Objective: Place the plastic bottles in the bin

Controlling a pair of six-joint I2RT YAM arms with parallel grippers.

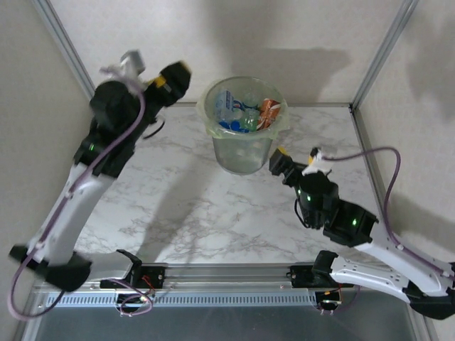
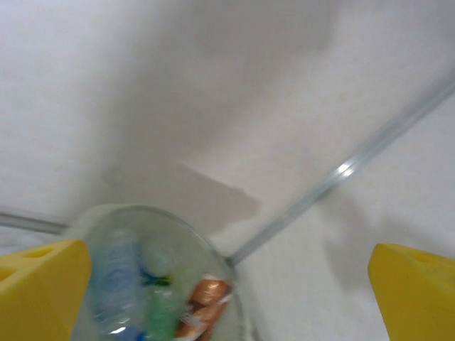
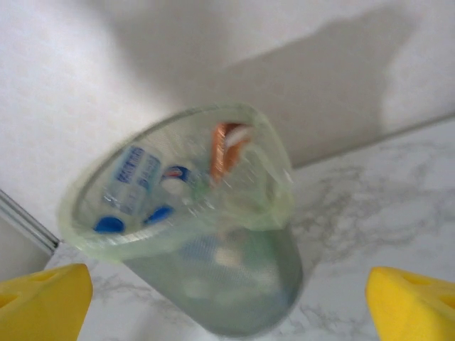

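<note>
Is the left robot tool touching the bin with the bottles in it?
Apart. The top view shows a strip of bare wall between the open left tool and the rim of the bin; the tool hangs off to the bin's side.

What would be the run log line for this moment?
left gripper: open | right gripper: open | plastic bottles: inside bin

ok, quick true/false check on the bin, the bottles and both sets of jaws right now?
1. Several bottles lie inside the bin. True.
2. The bin lies tipped on its side. False: it stands upright on the marble table.
3. The left jaws are shut on a bottle. False: they stand wide open with nothing between them.
4. The right jaws stand open, facing the bin. True.
</note>
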